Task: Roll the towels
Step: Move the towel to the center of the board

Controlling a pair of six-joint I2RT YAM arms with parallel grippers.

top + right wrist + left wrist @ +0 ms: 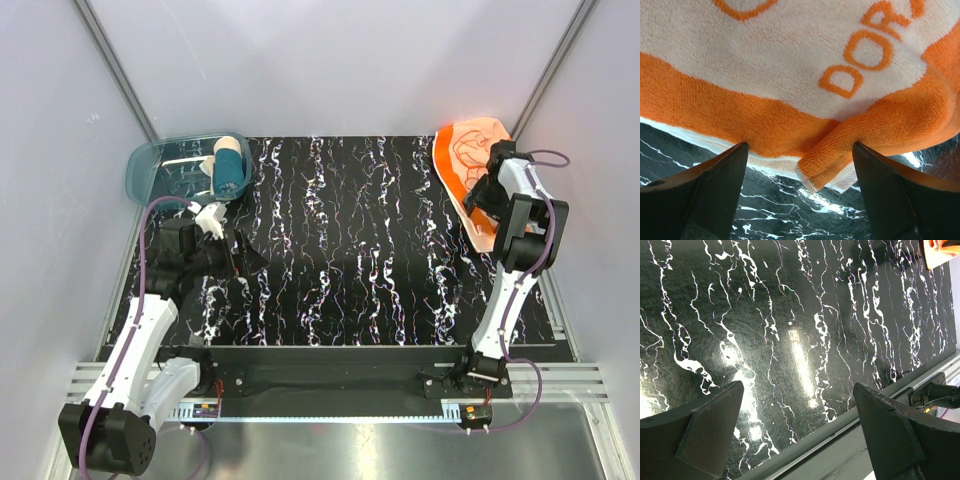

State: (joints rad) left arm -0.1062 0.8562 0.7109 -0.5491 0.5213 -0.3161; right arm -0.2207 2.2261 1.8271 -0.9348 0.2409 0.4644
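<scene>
The table [340, 260] is a glossy black slab veined with white like marble, and it throws back glare in the left wrist view; at its far right corner lies the orange towel [465, 160], a looped terry cloth with a broad orange border around a pale cream middle printed with orange outlines; the right wrist view shows the orange towel [790, 65] close up, its nap coarse and its print reading as the letters "DOR", with one corner of the hem [840, 150] folded back on itself into a thick soft lip over the dark table; the right gripper [800, 147] hangs at this edge with its two black wedge-shaped fingers spread wide, gripping nothing, the folded hem showing in the gap between them; from above the right gripper [478, 190] sits over the near part of the cloth; at the far left corner stands a bin [150, 165] of translucent blue plastic, oval and shallow with a rounded rim, and in it rests a rolled towel [230, 165], a snug cylinder with a teal body and a beige end, leaning against the bin's right wall; the left gripper [232, 250] is just in front of the bin, over bare table; its wrist view shows the left gripper [797, 390] with matte black fingers parted wide and nothing between them, only the shining veined surface, with a sliver of orange cloth at the frame's upper right corner.
</scene>
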